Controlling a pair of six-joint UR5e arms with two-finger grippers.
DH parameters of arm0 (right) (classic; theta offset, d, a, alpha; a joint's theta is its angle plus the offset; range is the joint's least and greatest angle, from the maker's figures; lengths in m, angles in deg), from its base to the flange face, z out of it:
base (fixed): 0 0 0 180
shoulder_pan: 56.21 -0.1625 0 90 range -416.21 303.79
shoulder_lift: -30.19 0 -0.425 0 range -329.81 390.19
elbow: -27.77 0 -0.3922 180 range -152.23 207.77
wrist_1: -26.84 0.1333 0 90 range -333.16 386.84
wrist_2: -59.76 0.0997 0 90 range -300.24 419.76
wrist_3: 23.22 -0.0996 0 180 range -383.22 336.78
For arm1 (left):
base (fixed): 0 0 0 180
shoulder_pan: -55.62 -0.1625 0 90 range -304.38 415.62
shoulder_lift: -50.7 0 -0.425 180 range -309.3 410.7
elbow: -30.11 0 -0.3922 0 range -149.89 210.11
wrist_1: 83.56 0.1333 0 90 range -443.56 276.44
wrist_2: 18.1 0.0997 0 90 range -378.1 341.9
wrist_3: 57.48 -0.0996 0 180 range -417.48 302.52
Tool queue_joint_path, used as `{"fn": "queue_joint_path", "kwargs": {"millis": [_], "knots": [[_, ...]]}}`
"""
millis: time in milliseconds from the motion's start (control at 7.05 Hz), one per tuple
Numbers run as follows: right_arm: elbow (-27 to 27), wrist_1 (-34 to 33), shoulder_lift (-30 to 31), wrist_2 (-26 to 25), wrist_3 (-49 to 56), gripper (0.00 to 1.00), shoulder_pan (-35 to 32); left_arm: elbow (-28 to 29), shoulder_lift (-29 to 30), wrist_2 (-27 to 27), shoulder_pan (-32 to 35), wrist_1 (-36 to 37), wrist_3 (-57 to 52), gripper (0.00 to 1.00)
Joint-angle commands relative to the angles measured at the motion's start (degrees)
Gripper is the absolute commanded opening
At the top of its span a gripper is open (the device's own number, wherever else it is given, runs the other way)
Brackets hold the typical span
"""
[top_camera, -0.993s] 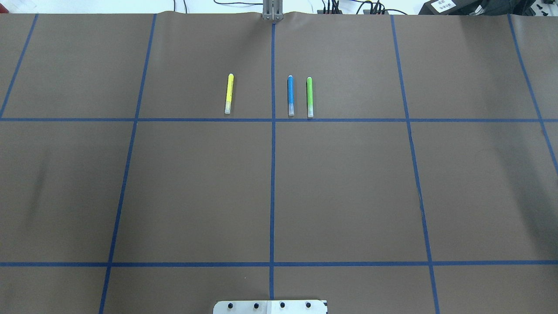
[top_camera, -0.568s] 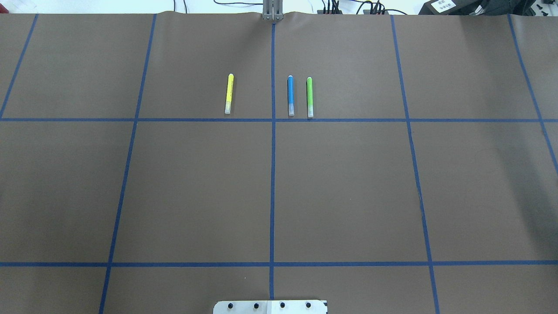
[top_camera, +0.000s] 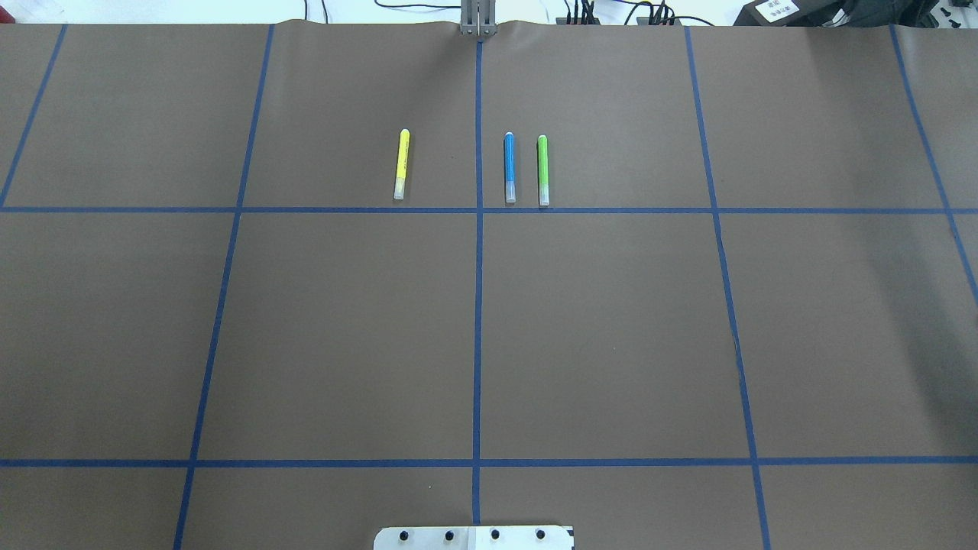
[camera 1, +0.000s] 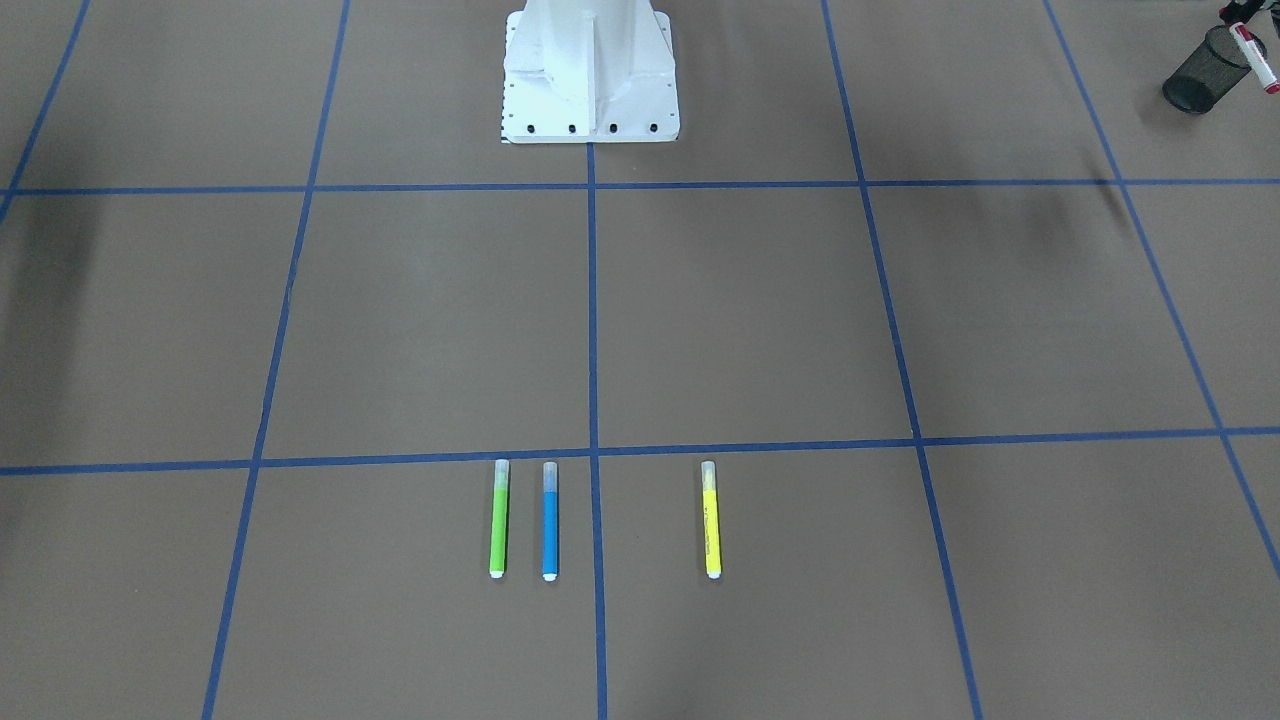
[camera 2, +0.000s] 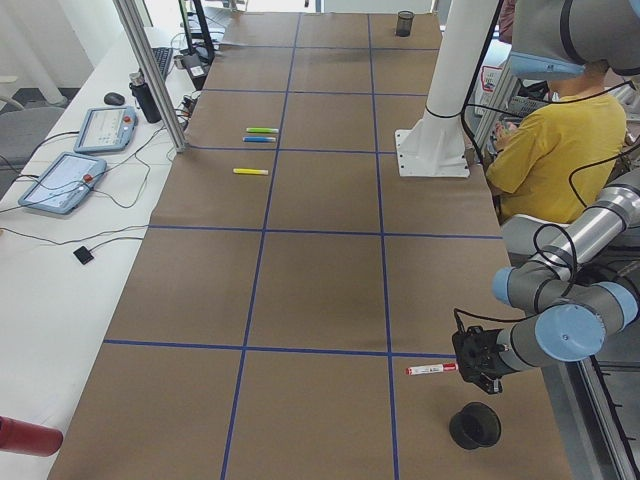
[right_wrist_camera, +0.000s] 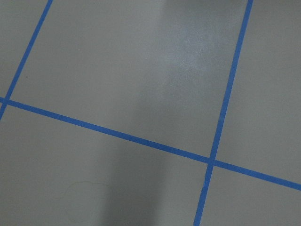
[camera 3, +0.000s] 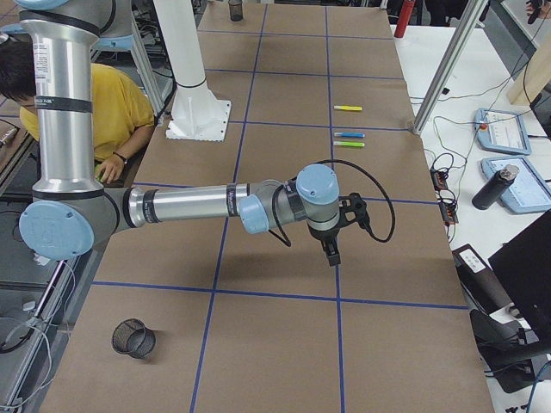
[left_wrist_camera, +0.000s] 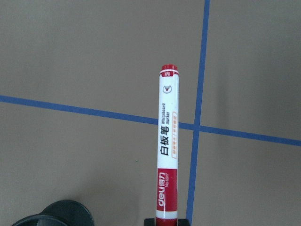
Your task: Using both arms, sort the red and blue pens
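Observation:
The red marker (left_wrist_camera: 168, 146), white-barrelled with a red cap, sticks out level from my left gripper (left_wrist_camera: 166, 222), which is shut on its capped end. In the exterior left view this marker (camera 2: 432, 369) hangs just above a black mesh cup (camera 2: 474, 425), near the table's left end. The blue pen (top_camera: 510, 168) lies on the brown table at the far middle, just right of the centre line. My right gripper (camera 3: 331, 250) hovers high over bare table and points down; I cannot tell whether it is open or shut. The right wrist view shows only table and tape lines.
A green pen (top_camera: 543, 169) lies right beside the blue pen, and a yellow pen (top_camera: 401, 164) lies left of the centre line. A second mesh cup (camera 3: 133, 337) stands at the right end. The white pedestal (camera 1: 590, 90) stands mid-table, with a person in yellow (camera 2: 560, 140) behind it.
The three pens lie as before. A faint shadow at the left of the overhead view has faded.

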Motion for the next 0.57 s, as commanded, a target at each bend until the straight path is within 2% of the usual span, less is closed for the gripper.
{"fn": "queue_joint_path", "kwargs": {"millis": [0, 142, 426], "knots": [[-0.07, 0.07, -0.04, 0.01, 0.01, 1.0, 0.0, -0.23, 2.57, 1.31, 5.59, 15.7, -9.47, 0.0], [-0.07, 0.15, -0.12, 0.01, 0.01, 1.0, 0.0, -0.23, 5.38, 3.75, 9.27, 24.91, -14.47, 0.0], [-0.07, 0.16, -0.3, 0.01, 0.01, 1.0, 0.0, -0.41, 14.5, 10.25, 18.66, 45.73, -17.32, 0.0]]}}
